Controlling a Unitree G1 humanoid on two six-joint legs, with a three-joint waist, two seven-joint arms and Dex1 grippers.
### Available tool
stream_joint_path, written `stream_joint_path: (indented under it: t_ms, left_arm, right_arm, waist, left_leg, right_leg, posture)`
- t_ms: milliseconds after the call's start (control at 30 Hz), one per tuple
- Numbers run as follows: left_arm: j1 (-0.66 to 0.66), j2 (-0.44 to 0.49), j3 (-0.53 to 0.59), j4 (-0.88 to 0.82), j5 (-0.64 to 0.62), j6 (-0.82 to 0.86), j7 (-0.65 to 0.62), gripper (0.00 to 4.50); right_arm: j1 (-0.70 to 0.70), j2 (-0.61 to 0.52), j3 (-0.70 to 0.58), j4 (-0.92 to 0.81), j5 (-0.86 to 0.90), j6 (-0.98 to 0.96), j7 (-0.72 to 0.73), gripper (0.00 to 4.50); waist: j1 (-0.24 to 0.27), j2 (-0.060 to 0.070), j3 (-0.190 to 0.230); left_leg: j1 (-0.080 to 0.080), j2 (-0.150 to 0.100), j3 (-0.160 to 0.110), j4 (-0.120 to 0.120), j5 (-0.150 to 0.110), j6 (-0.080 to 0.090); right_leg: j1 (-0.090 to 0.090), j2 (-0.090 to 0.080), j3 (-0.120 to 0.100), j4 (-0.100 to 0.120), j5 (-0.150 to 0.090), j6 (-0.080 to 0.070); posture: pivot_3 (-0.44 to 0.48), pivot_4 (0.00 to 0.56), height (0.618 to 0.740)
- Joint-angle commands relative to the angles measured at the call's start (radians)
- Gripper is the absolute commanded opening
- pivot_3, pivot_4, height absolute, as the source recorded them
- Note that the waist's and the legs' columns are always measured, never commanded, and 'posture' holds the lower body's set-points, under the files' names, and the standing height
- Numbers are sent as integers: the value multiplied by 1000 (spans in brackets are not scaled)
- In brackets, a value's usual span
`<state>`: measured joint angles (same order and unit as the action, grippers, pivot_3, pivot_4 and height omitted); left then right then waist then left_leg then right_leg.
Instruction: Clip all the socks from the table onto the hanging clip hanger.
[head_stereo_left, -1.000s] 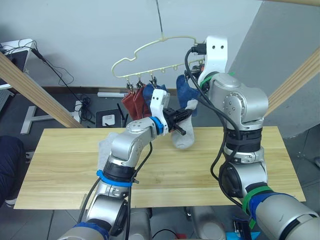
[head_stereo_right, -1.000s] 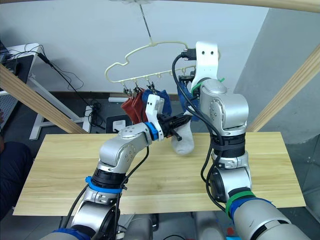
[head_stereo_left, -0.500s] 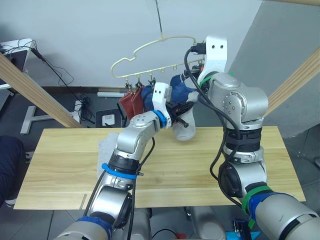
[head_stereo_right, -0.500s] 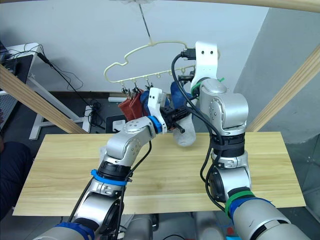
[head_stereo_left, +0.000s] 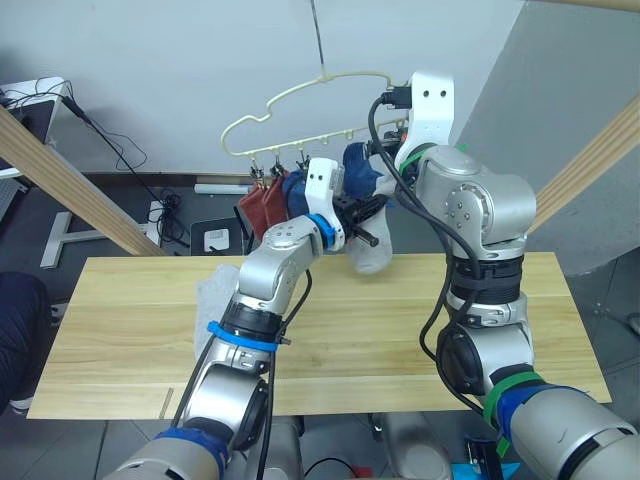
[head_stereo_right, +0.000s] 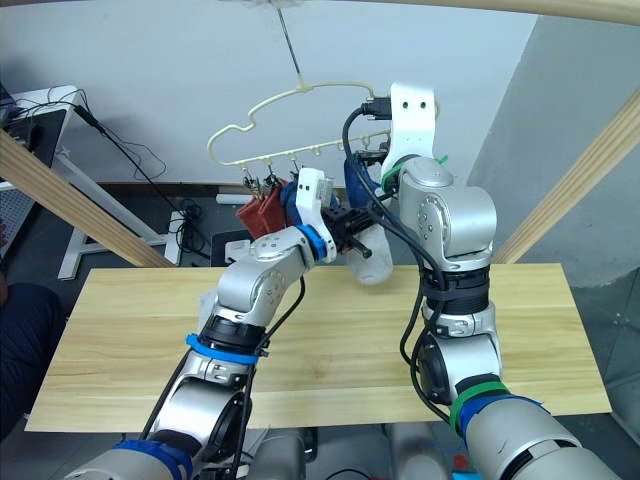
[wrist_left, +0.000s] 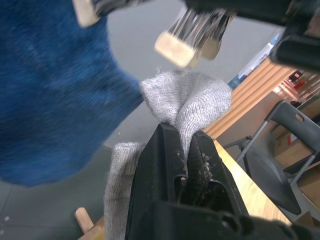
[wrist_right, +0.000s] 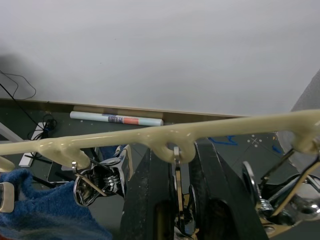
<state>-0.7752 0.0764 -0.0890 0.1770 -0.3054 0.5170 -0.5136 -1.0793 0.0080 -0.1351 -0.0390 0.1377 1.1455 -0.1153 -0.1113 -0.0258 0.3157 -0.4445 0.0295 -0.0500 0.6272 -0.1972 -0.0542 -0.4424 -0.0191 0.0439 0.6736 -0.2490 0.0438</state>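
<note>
At the left of the frame the pale wood surface (head_stereo_left: 120, 330) runs bare out to its near and left edges. A light grey sock (head_stereo_left: 215, 295) lies flat on it left of centre, partly behind my left forearm, and the planks on the right half give open room too.

Up in the centre hangs the clip hanger (head_stereo_left: 300, 105), its pale yellow cloud outline on a metal hook against the wall. Going along its bar from the left, two rust red socks (head_stereo_left: 262, 205) hang from clips side by side, then a blue sock (head_stereo_left: 294, 187) just beside them, and a second blue sock (head_stereo_left: 362, 170) further right, close to my hands.

My left jaws (wrist_left: 185, 150) are closed tight on a fold of a second light grey sock (wrist_left: 192, 102). It is lifted above the far edge of the surface, its pinched top just below a metal clip (wrist_left: 187, 32) and its toe drooping beneath. The blue sock sits right beside it.

My right jaws (wrist_right: 176, 200) are up at the bar, one finger on each side of a clip's wire stem (wrist_right: 176, 175); I cannot tell whether they press it. Another clip (wrist_right: 97, 177) hangs next to it.

I can read no writing anywhere.
</note>
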Motion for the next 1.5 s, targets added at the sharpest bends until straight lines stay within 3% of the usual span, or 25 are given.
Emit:
stream_joint_path:
  t_ms: [33, 633, 933, 1167, 1400, 1500]
  left_arm:
    - [-25, -9, 10, -4, -3, -24, -3, 19]
    - [-39, -11, 20, 21, 7, -49, 0, 19]
    - [-42, -12, 21, 25, 10, -51, -6, 0]
    - [-39, -14, 25, 20, -7, -45, -24, 0]
    - [-10, 14, -1, -29, 7, -24, -36, 2013]
    - [19, 46, -14, -88, 2, 4, -56, 2013]
  right_arm:
    - [-26, 7, -7, -57, 5, -2, -7, 92]
    - [-25, 12, -4, -55, 4, -12, -6, 92]
    - [-24, 15, -6, -57, 3, -13, -11, 3213]
    - [-24, 14, -6, -58, 4, -13, -10, 3213]
    - [-20, 10, -19, -79, 16, 25, -3, 3250]
    - [-16, 6, -38, -115, 31, 74, 8, 3250]
  waist:
    - [0, 0, 0]
    - [-1, 0, 0]
    - [-1, 0, 0]
    - [-1, 0, 0]
    - [-1, 0, 0]
    - [-1, 0, 0]
  left_leg:
    - [0, 0, 0, 0, 0, 0]
    - [0, 0, 0, 0, 0, 0]
    - [0, 0, 0, 0, 0, 0]
    - [0, 0, 0, 0, 0, 0]
    - [0, 0, 0, 0, 0, 0]
    - [0, 0, 0, 0, 0, 0]
  right_leg:
    - [0, 0, 0, 0, 0, 0]
    - [0, 0, 0, 0, 0, 0]
    - [0, 0, 0, 0, 0, 0]
    - [0, 0, 0, 0, 0, 0]
    - [0, 0, 0, 0, 0, 0]
    - [0, 0, 0, 0, 0, 0]
  posture:
    - [-180, 330, 740]
    - [-182, 318, 740]
    - [-183, 316, 740]
    - [-181, 317, 740]
    - [-184, 322, 740]
    - [-184, 322, 740]
